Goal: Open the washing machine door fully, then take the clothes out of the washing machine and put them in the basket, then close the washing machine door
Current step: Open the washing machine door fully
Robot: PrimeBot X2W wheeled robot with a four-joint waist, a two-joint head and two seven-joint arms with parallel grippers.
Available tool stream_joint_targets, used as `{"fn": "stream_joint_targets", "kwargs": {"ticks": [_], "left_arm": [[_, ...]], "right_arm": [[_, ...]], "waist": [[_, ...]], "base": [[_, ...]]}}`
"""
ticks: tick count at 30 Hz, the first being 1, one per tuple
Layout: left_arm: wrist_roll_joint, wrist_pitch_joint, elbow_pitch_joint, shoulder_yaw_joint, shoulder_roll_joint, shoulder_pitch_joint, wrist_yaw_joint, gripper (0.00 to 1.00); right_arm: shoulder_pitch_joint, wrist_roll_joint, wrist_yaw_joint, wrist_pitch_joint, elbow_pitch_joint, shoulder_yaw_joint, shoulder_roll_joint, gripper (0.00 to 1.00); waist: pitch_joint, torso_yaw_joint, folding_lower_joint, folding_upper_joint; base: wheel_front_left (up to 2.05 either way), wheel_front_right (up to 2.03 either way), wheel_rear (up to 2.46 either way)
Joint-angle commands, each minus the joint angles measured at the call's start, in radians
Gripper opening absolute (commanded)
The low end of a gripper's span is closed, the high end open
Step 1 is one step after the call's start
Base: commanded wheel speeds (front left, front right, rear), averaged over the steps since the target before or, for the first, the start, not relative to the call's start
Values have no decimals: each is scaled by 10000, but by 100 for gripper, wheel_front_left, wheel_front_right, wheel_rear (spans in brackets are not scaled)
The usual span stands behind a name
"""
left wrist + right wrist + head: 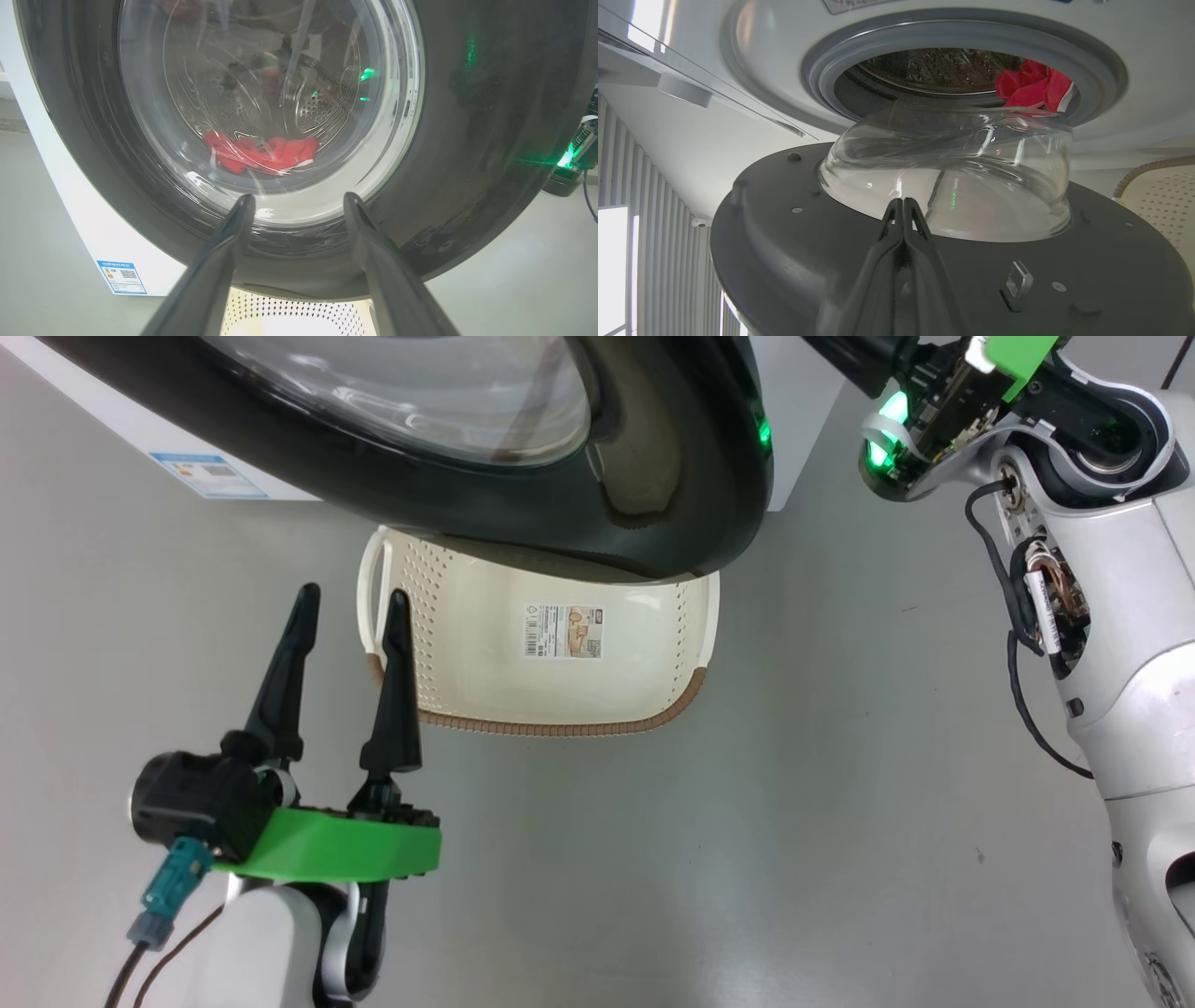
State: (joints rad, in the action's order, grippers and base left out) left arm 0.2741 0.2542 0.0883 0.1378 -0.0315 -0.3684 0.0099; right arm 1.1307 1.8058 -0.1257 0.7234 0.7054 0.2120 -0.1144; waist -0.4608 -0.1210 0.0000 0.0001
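1. The washing machine door (672,476) stands swung out from the washing machine (121,418). In the head view its glossy black rim overhangs the far part of the basket (485,672).
2. The basket sits on the grey floor (747,849) in front of the machine. It holds nothing, and a paper label (563,632) is on its inner bottom.
3. The left gripper (353,593) hovers low at the basket's left side. Its two dark fingers are spread apart with nothing between them.
4. In the left wrist view the left gripper (299,198) points at the outer face of the door (467,140). The clothes (266,156) show red through the glass, lying low in the steel drum (322,107). A blue sticker (122,276) marks the lower white panel.
5. In the right wrist view the right gripper (903,203) has its fingers pressed together and holds nothing. Its tips lie at the base of the glass bowl (952,186), over the door's dark inner face (784,242). Whether they touch it cannot be told.
6. The bowl is clear of the grey seal ring (962,37), so the drum mouth is open. The clothes (1034,88) rest at the edge of that opening.
7. A small metal latch hook (1017,280) stands on the inner face, and the basket rim (1157,196) shows beyond the door.
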Motion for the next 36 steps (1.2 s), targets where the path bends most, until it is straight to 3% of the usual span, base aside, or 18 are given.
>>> {"fn": "stream_joint_targets", "kwargs": {"ticks": [1, 17, 36], "left_arm": [[56, 76, -255, -274, -187, -75, 85, 100], [44, 76, -245, -527, -187, 31, 135, 100], [128, 76, 69, -673, -187, 926, 226, 100]], "right_arm": [[135, 43, -50, 82, -254, 93, 156, 0], [-917, -54, -50, 764, -850, 697, 184, 0], [-2336, -188, -50, 1006, -561, 1344, 255, 0]], "waist": [[3, -5, 0, -1], [555, -3, 0, -1], [2079, -806, 0, -1]], "base": [[0, 0, 0], [0, 0, 0], [0, 0, 0]]}}
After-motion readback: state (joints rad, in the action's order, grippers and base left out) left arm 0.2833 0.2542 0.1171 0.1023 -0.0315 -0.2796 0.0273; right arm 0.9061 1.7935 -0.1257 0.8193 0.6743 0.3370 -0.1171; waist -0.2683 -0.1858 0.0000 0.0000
